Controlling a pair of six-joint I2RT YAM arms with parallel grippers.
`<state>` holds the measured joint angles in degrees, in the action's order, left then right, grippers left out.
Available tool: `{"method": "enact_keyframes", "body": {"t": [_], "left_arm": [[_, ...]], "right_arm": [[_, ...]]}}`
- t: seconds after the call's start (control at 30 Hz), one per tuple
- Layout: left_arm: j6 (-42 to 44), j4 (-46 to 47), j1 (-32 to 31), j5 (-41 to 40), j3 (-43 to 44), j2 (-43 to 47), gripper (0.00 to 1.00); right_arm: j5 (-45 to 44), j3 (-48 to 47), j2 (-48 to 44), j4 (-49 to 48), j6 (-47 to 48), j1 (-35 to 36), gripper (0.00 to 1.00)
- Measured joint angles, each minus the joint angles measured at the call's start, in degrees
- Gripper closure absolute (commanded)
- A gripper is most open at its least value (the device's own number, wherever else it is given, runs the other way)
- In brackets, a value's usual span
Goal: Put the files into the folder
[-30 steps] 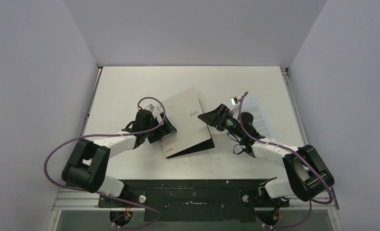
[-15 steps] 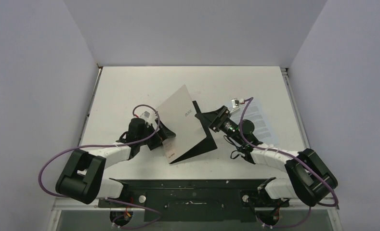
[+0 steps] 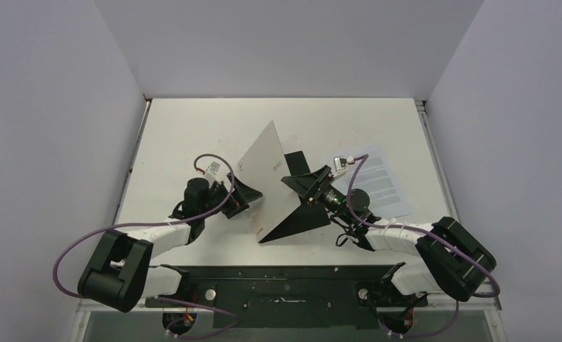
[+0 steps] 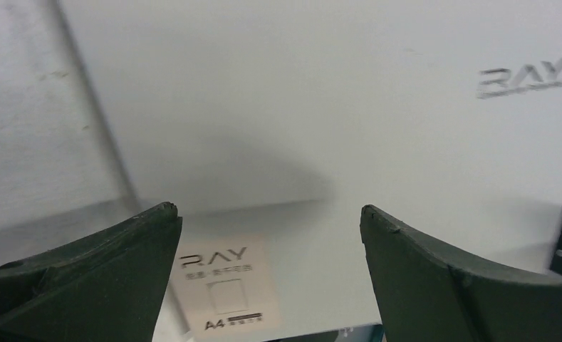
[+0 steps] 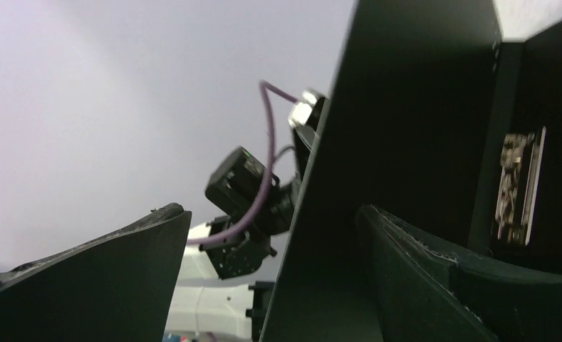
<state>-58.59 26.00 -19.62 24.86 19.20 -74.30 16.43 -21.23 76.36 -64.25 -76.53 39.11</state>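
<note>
The folder [image 3: 267, 165] lies mid-table, half open, its silver-grey cover tilted up steeply over the black inside [image 3: 299, 217]. My left gripper [image 3: 239, 197] is open just left of the cover. In the left wrist view the gripper [image 4: 267, 214] faces the cover's outer face [image 4: 377, 128] and its tan label [image 4: 224, 288]. My right gripper [image 3: 308, 187] is open against the cover's black inner side. In the right wrist view the cover's edge [image 5: 406, 128] stands between the spread fingers [image 5: 434, 285], unclamped, with the metal spine clip [image 5: 518, 187] at the right. The files [image 3: 382, 182] lie flat on the table, right of the folder.
The white table [image 3: 192, 128] is walled at the back and both sides. The black base rail [image 3: 285, 281] runs along the near edge. Purple cables loop off both wrists. The left arm [image 5: 246, 192] shows beyond the cover in the right wrist view.
The folder's cover has swung up from tilted to more steeply tilted. My right gripper has risen with it. My left gripper has risen a little.
</note>
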Motion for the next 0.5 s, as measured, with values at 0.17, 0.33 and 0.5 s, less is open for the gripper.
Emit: {"method": "enact_keyframes", "body": {"t": [0.17,0.33,0.5], "left_arm": [[-1.20,6.75,-0.02,1.95,0.02,2.56,0.04],[-1.27,8.02,0.17,2.67,0.02,2.84,0.04],[-1.20,8.00,0.68,2.69,-0.04,3.32,0.04]], "right_arm": [[0.02,0.85,1.11,1.03,-1.62,2.25,0.10],[-0.61,0.83,0.74,3.96,-0.61,2.62,0.10],[-2.25,-0.22,-2.84,13.53,3.37,3.08,0.05]]}}
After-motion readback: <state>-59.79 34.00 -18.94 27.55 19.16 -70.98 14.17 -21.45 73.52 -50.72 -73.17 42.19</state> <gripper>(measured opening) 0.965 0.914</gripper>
